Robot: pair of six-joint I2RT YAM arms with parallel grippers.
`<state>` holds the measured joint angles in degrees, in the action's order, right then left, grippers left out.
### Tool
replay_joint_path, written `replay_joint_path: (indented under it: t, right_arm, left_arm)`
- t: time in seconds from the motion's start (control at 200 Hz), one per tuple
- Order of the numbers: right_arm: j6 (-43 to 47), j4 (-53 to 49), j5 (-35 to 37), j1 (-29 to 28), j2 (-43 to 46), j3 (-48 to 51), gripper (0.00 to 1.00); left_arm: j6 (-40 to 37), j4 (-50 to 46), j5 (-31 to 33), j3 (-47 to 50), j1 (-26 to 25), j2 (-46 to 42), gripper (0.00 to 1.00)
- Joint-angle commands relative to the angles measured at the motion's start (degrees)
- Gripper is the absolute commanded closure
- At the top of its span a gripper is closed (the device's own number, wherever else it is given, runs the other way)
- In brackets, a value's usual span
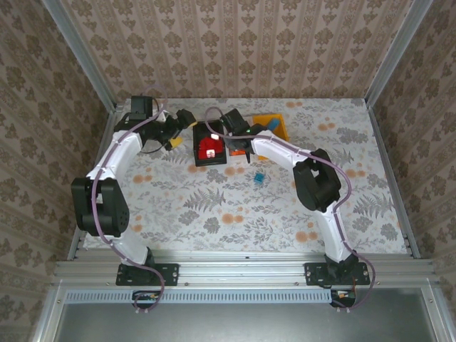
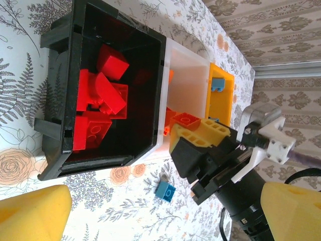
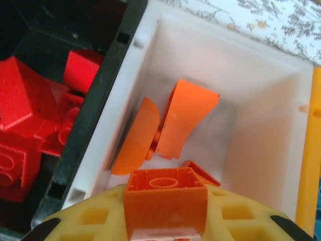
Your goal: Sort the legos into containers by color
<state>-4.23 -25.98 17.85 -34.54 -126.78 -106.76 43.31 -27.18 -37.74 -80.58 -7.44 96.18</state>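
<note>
Pinching one orange lego (image 3: 165, 193), right pincer (image 3: 165, 221); three bins (image 2: 193, 65).

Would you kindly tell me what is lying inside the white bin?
Two curved orange bricks lean together in the white bin; a third orange piece peeks out beneath the right gripper, shut on an orange brick above it. The floor under that gripper is hidden.

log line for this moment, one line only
right fingers: shut on orange brick | position: over white bin | left fingers: open, empty | loose: one blue brick on table
</note>
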Motion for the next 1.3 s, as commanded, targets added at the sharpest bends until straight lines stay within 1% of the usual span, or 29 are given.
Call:
replay_joint_path:
  t: [0.0, 0.125, 0.205, 0.28, 0.4, 0.505, 0.565, 0.58, 0.665, 0.74, 0.815, 0.955, 1.045, 1.09, 1.195, 1.295]
  right_arm:
    - [1.0, -3.5, 1.0, 0.5, -2.9, -5.8, 0.68]
    - [1.2, -4.4, 1.1, 0.8, -5.5, -9.1, 0.67]
    - [1.2, -6.5, 1.4, 0.9, -6.9, -10.9, 0.64]
    - [1.2, -7.0, 1.6, 0.9, -7.2, -11.8, 0.56]
    - [0.7, -6.2, 1.4, 0.6, -4.8, -10.8, 0.41]
    - [-0.4, -5.7, 1.7, 0.2, -1.1, -9.3, 0.35]
    - [-1.3, -5.0, 2.2, -0.2, 2.3, -5.6, 0.33]
    - [-1.5, -3.4, 2.4, -0.3, 3.6, -4.6, 0.32]
    - [-3.7, 0.4, 3.3, -1.3, 10.4, 4.4, 0.29]
    - [-7.7, 1.1, 4.9, -1.9, 15.5, 12.2, 0.26]
    - [-13.6, 0.1, 7.1, -2.2, 19.5, 19.1, 0.23]
    - [-26.0, 1.4, 5.1, -2.3, 24.8, 32.8, 0.2]
    - [-33.1, 3.5, 3.7, -2.3, 26.4, 39.6, 0.18]
    - [-35.1, 5.9, 1.9, -2.3, 26.3, 42.4, 0.17]
    - [-38.1, 5.6, -1.0, -2.3, 23.0, 42.5, 0.16]
    - [-39.3, 7.9, -4.0, -2.3, 19.5, 42.5, 0.17]
  left_arm:
    - [0.3, 0.3, -0.8, 0.2, 0.3, -0.6, 0.01]
    - [0.7, 0.7, -1.4, 0.3, 0.3, -0.2, 0.01]
    - [1.0, 1.0, -1.8, 0.5, 0.3, -0.1, 0.01]
    - [0.9, 1.2, -1.9, 0.6, 0.2, -0.2, 0.01]
    - [1.0, 1.3, -1.9, 0.6, 0.1, -0.1, 0.01]
    - [1.4, 1.5, -2.5, 0.7, -0.1, 0.0, 0.01]
    - [1.6, 1.8, -2.8, 0.8, -0.3, -0.2, 0.01]
    - [1.7, 1.9, -2.9, 0.8, -0.2, -0.3, 0.01]
    - [1.7, 2.0, -2.8, 0.9, -0.8, -0.7, 0.01]
    - [1.7, 2.0, -2.6, 0.9, -1.5, -1.0, 0.01]
    - [1.6, 1.9, -2.4, 1.0, -2.7, -1.0, 0.01]
    - [2.0, 2.4, -2.5, 1.5, -7.2, -0.1, 0.01]
    - [1.7, 2.4, -2.5, 1.5, -11.6, 1.1, 0.01]
    - [1.4, 2.2, -2.5, 1.2, -13.6, 1.9, 0.01]
    - [0.3, 0.7, -2.4, 0.4, -16.4, 3.5, 0.01]
    - [-0.2, 0.2, -1.7, 0.4, -16.9, 3.6, 0.01]
